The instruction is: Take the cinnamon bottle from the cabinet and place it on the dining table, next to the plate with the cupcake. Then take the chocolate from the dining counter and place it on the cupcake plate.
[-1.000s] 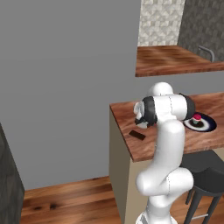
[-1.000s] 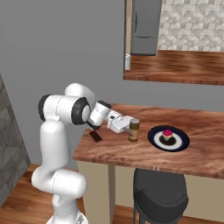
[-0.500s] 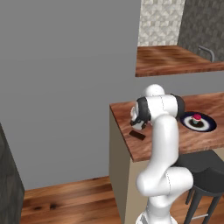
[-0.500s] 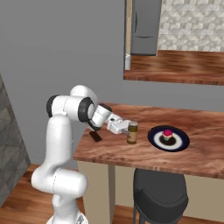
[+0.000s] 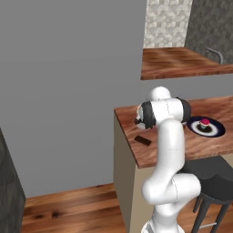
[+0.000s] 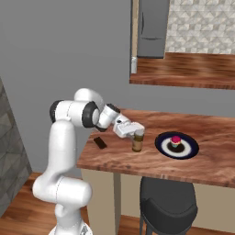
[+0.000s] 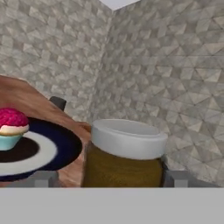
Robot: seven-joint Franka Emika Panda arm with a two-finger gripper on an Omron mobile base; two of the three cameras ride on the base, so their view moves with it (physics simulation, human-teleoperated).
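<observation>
The cinnamon bottle [image 6: 137,140] is set on the dining table [image 6: 151,163] beside the cupcake plate [image 6: 189,149], flanked by the parted gripper [image 6: 136,128]; the chocolate [image 6: 100,142] remains untouched.

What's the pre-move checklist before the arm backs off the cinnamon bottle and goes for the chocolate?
1. Cinnamon bottle upright on the dining table: ok.
2. Bottle beside the cupcake plate, not on it: ok.
3. Gripper fingers clear of the bottle's sides: cannot tell; they flank it closely in the hand view.
4. Chocolate lying flat near the table's end, unobstructed: ok.
5. Cupcake on plate, bare plate beside it for the chocolate: ok.
</observation>
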